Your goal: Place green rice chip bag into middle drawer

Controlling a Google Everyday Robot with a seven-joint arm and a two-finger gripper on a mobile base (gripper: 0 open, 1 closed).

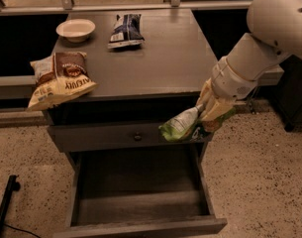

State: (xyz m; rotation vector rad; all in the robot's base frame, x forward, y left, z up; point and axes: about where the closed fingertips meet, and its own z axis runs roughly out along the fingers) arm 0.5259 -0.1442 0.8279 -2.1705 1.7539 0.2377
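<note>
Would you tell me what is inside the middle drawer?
The middle drawer shows only bare plank floor; its back is shadowed. The claw holds the green rice chip bag above it.
</note>
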